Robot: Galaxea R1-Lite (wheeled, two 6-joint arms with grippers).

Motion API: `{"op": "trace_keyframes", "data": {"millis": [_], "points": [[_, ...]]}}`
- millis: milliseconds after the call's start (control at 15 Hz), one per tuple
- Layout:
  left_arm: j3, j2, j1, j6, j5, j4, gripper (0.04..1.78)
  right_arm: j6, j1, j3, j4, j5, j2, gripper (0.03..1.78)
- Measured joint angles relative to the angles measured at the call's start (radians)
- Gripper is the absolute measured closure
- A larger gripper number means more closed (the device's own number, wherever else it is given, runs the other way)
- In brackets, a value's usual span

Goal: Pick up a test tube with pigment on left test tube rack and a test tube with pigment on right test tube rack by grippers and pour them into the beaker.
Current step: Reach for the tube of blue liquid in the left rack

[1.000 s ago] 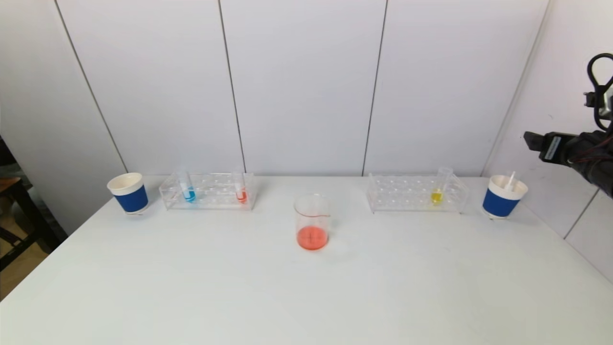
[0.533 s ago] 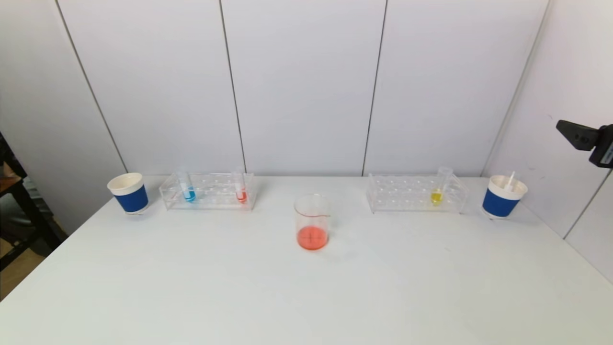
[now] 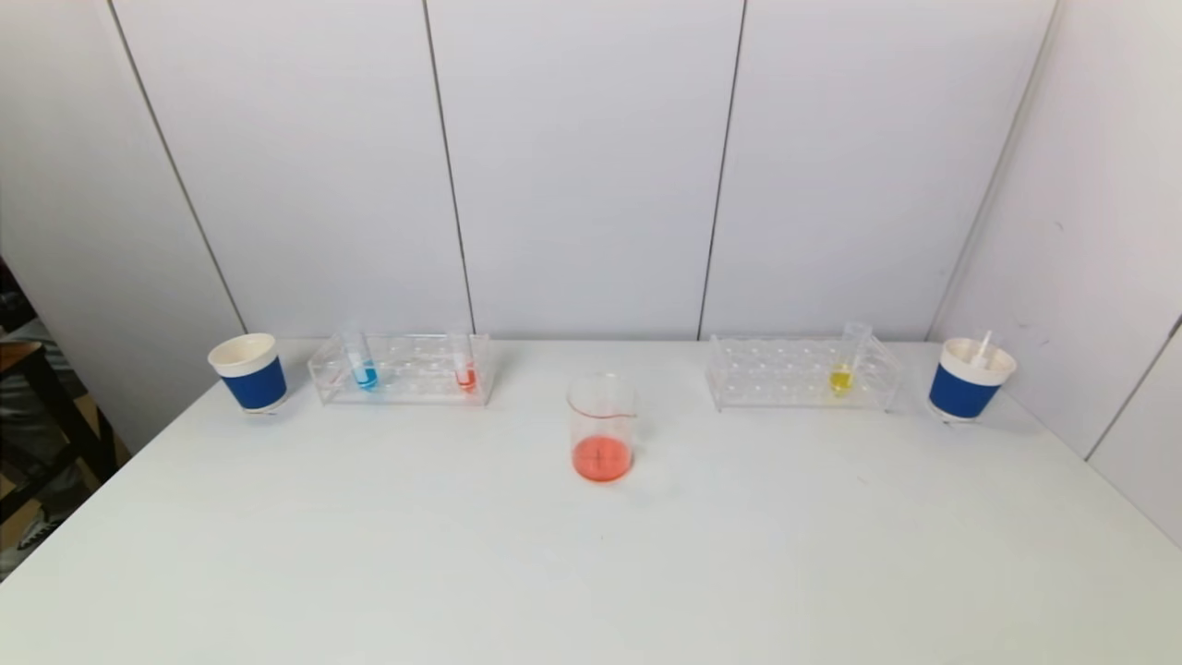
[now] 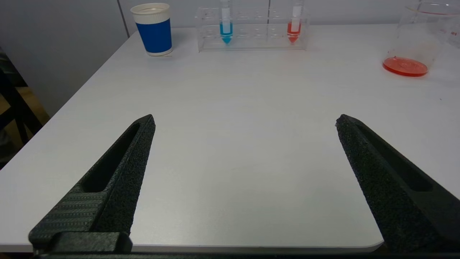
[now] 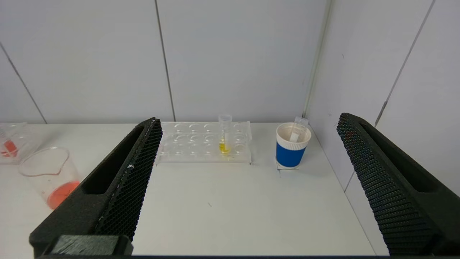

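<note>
The left clear rack [image 3: 402,369] holds a blue-pigment tube [image 3: 362,365] and a red-pigment tube [image 3: 464,368]; both also show in the left wrist view, the blue tube [image 4: 225,23] and the red tube [image 4: 294,23]. The right rack [image 3: 799,374] holds a yellow-pigment tube [image 3: 843,365], which also shows in the right wrist view [image 5: 224,138]. The glass beaker [image 3: 602,429] with red liquid stands at the table's middle. Neither arm shows in the head view. My left gripper [image 4: 244,120] is open and empty over the table's near left edge. My right gripper [image 5: 248,120] is open and empty, back from the right rack.
A blue paper cup [image 3: 247,371] stands left of the left rack. Another blue cup [image 3: 970,379] right of the right rack holds an empty tube [image 5: 298,128]. A wall panel runs close along the table's right side.
My right arm has drawn back to the right, away from the right cup, and has left the head view. The tubes, racks and beaker have not moved.
</note>
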Motion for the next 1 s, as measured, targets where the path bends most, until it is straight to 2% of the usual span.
{"op": "trace_keyframes", "data": {"millis": [333, 533, 733, 1000], "points": [[0.0, 0.0, 0.0, 0.0, 0.0, 0.0, 0.06, -0.02, 0.013, 0.002, 0.229, 0.028, -0.284, 0.04], [0.0, 0.0, 0.0, 0.0, 0.0, 0.0, 0.06, -0.027, 0.006, 0.004, 0.324, 0.036, -0.425, 0.04], [0.0, 0.0, 0.0, 0.0, 0.0, 0.0, 0.06, -0.027, -0.026, 0.026, 0.35, 0.078, -0.526, 0.04], [0.0, 0.0, 0.0, 0.0, 0.0, 0.0, 0.06, -0.028, -0.044, 0.068, 0.354, 0.083, -0.608, 0.04]]}}
